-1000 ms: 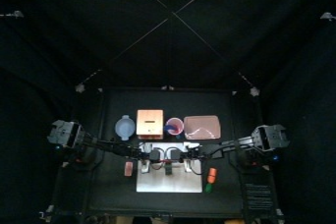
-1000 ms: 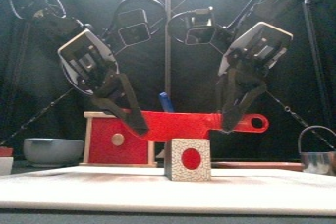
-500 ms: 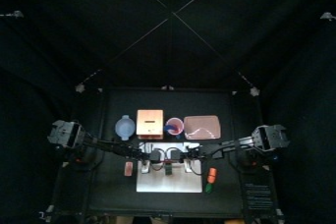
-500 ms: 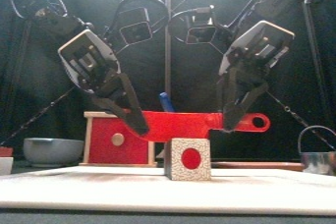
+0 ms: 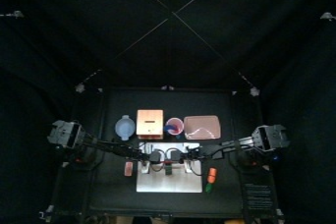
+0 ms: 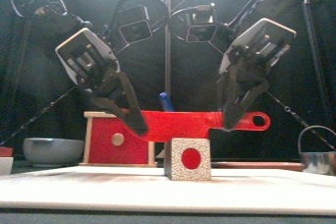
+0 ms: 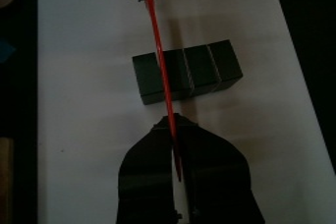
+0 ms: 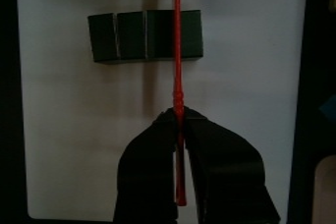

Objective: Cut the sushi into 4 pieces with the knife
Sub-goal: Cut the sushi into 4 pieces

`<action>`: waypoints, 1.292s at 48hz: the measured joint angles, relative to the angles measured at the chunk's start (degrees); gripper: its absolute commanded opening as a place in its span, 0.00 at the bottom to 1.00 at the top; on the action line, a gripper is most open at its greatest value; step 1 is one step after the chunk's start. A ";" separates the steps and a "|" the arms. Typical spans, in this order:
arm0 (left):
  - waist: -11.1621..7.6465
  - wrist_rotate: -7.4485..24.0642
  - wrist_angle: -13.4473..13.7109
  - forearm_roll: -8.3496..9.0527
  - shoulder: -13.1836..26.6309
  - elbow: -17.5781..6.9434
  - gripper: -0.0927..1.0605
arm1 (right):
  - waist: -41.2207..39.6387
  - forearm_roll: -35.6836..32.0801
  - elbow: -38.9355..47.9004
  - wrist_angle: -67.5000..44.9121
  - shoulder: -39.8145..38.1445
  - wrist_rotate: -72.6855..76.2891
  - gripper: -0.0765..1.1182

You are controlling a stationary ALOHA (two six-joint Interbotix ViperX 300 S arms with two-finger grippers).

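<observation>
The sushi roll (image 6: 191,159) stands on the white cutting board (image 6: 79,191), its white end with a red centre facing the front. From the wrists it shows as dark green blocks (image 7: 191,71) (image 8: 144,34). A red knife (image 6: 197,124) hangs level just above it, crossing the roll (image 7: 159,66) (image 8: 176,41). My left gripper (image 6: 136,127) (image 7: 171,135) is shut on the blade end. My right gripper (image 6: 234,122) (image 8: 179,125) is shut on the knife near its ringed handle. From above, both grippers (image 5: 155,155) (image 5: 187,155) meet over the board (image 5: 171,181).
Behind the board stand the wooden box with a red drawer front (image 6: 112,140) (image 5: 148,123), a blue-grey bowl (image 6: 53,150) (image 5: 125,126), a red cup (image 5: 175,125) with a blue knife (image 6: 164,100), and the pink tray (image 5: 202,126). A metal cutter (image 6: 315,157) sits at the right.
My left arm has not moved. The knife and the roll stay where they were.
</observation>
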 measured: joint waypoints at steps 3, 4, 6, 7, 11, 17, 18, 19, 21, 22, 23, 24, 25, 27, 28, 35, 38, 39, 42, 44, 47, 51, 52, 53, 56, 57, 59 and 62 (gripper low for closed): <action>0.09 0.00 0.00 0.00 0.26 0.00 0.33 | 0.00 0.00 0.00 -0.09 0.44 -0.09 0.28; 0.09 0.00 0.00 0.00 0.44 0.00 0.33 | 0.00 -0.09 0.00 -0.18 0.62 -0.09 0.28; 0.09 0.00 0.00 0.00 0.70 0.00 0.33 | 0.09 0.00 -0.09 -0.18 0.97 -0.09 0.28; 0.09 0.00 -0.09 0.00 0.79 0.00 0.33 | 0.00 -0.09 0.00 -0.18 1.05 -0.09 0.29; 0.09 -0.09 -0.09 -0.09 1.14 0.00 0.33 | 0.09 -0.09 0.00 -0.26 1.23 -0.09 0.28; 0.09 -0.09 -0.26 -0.09 1.85 0.00 0.33 | 0.00 0.00 0.00 -0.35 1.67 -0.09 0.28; 0.09 -0.09 -0.26 -0.09 2.02 0.00 0.33 | 0.00 0.18 0.00 -0.44 1.76 -0.09 0.28; 0.09 -0.09 -0.35 -0.09 2.29 0.00 0.33 | 0.09 0.18 0.00 -0.53 1.93 0.00 0.28; 0.09 0.00 -0.35 -0.26 2.64 -0.09 0.33 | 0.09 0.44 0.00 -0.70 2.29 -0.09 0.28; 0.09 -0.09 -0.35 -0.44 2.90 0.00 0.33 | 0.00 0.53 0.00 -0.79 2.55 -0.09 0.28; 0.09 -0.09 -0.35 -0.70 3.25 0.00 0.33 | 0.00 0.62 0.09 -0.88 2.81 -0.09 0.29; 0.09 -0.09 -0.44 -0.88 3.43 0.00 0.33 | 0.00 0.79 0.09 -1.05 3.08 0.00 0.28; 0.09 0.00 -0.44 -0.97 3.87 -0.09 0.33 | 0.00 0.88 0.18 -1.32 3.34 0.00 0.28; 0.09 0.00 -0.44 -1.41 4.57 -0.09 0.33 | 0.09 1.23 0.35 -1.93 3.96 -0.09 0.28; 0.09 0.00 -0.53 -1.67 4.92 -0.09 0.33 | 0.09 1.41 0.44 -2.29 4.39 -0.09 0.28; 0.00 -0.09 -0.53 -3.25 7.29 -0.35 0.33 | 0.09 2.64 0.79 -3.87 6.15 -0.18 0.28; 0.00 -0.09 -0.62 -4.04 8.26 -0.53 0.33 | 0.09 2.99 0.70 -3.87 6.42 -0.09 0.28; 0.00 0.00 -0.62 -4.31 8.44 -0.53 0.33 | 0.09 3.08 0.62 -3.96 6.50 -0.09 0.28; 0.00 0.00 -0.62 -4.83 8.70 -0.62 0.33 | 0.26 3.08 0.53 -3.87 6.68 -0.18 0.28; 0.00 0.00 -0.62 -5.10 8.70 -0.62 0.33 | 0.26 3.08 0.44 -3.87 6.68 -0.09 0.28; 0.00 0.00 -0.62 -5.19 8.79 -0.62 0.33 | 0.26 3.08 0.44 -3.87 6.68 -0.09 0.28; 0.00 0.00 -0.62 -5.19 8.79 -0.70 0.33 | 0.18 3.08 0.44 -3.87 6.68 -0.09 0.28; 0.00 0.00 -0.62 -5.19 8.79 -0.70 0.33 | 0.26 3.08 0.44 -3.87 6.68 -0.18 0.28; 0.09 0.00 -0.62 -5.19 8.79 -0.62 0.33 | 0.26 3.08 0.44 -3.87 6.68 -0.09 0.28; 0.18 0.00 -0.62 -5.19 8.79 -0.62 0.33 | 0.18 2.99 0.44 -3.96 6.68 -0.09 0.28; 0.26 0.00 -0.62 -5.19 8.79 -0.70 0.33 | 0.09 2.99 0.44 -3.87 6.68 -0.09 0.28; 0.53 0.00 -0.62 -5.10 8.79 -0.62 0.33 | 0.18 2.99 0.44 -3.87 6.68 -0.18 0.28; 0.79 0.00 -0.62 -4.83 8.79 -0.70 0.33 | 0.09 2.81 0.44 -3.96 6.68 -0.18 0.28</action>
